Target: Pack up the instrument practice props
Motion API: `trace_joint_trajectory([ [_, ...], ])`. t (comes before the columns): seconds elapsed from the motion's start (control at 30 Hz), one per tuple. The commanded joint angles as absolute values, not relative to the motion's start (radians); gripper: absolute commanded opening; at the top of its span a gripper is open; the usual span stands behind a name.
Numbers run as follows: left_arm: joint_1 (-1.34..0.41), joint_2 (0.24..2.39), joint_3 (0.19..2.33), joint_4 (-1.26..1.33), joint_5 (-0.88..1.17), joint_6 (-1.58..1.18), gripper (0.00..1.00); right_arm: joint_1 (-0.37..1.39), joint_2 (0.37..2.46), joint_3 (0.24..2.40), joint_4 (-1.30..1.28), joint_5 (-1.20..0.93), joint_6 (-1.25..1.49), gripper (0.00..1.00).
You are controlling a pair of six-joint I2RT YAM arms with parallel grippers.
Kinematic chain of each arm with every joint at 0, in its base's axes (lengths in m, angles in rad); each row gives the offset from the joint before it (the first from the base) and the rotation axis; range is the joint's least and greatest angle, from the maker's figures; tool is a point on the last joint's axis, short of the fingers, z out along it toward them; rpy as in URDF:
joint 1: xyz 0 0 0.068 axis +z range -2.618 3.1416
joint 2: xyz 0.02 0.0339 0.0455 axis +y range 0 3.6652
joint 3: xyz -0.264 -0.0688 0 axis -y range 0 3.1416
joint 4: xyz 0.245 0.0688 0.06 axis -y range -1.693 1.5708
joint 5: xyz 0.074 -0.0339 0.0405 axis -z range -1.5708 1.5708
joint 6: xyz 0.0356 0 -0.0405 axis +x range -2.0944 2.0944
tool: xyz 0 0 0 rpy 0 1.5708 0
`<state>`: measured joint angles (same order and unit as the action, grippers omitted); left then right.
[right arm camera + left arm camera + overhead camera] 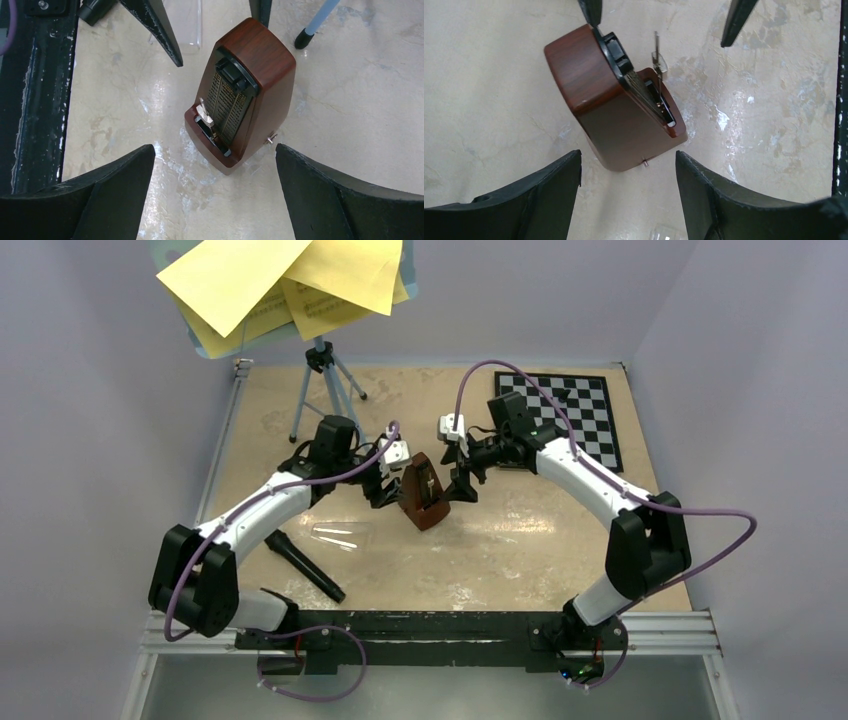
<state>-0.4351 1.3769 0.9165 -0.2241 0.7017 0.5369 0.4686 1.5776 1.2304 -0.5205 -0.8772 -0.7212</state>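
Note:
The small brown metronome (425, 500) stands upright mid-table with its front open and its pendulum showing. My left gripper (384, 490) sits just left of it and my right gripper (463, 486) just right, both open and neither touching it. In the left wrist view the metronome (616, 112) lies just ahead of the open left gripper (628, 157). In the right wrist view the metronome (247, 85) stands just beyond the open right gripper (212, 149). The light-blue music stand (322, 380) rises at the back left, its tray holding yellow sheet-music pages (280, 280).
A chessboard (572, 412) lies at the back right. A clear plastic piece (340, 536) and a black cylinder (305, 566) lie on the table left of the metronome. A stand leg (316, 22) ends near the metronome. A black rail (430, 628) runs along the near edge.

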Motion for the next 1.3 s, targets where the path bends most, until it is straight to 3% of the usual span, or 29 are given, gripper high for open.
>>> trace_joint_trajectory([
  [0.0,-0.438,1.387,0.958,-0.278,0.797,0.647,0.72,0.470,1.590,1.268,-0.483,-0.898,-0.690,0.93],
  [0.13,-0.439,1.427,0.994,-0.286,0.798,0.659,0.65,0.483,1.618,1.293,-0.466,-0.879,-0.653,0.92],
  [0.6,-0.438,1.482,0.993,-0.169,0.783,0.570,0.66,0.522,1.589,1.196,-0.331,-0.830,-0.573,0.83],
  [1.27,-0.439,1.507,0.994,-0.143,0.770,0.525,0.65,0.525,1.651,1.232,-0.285,-0.808,-0.495,0.61],
])
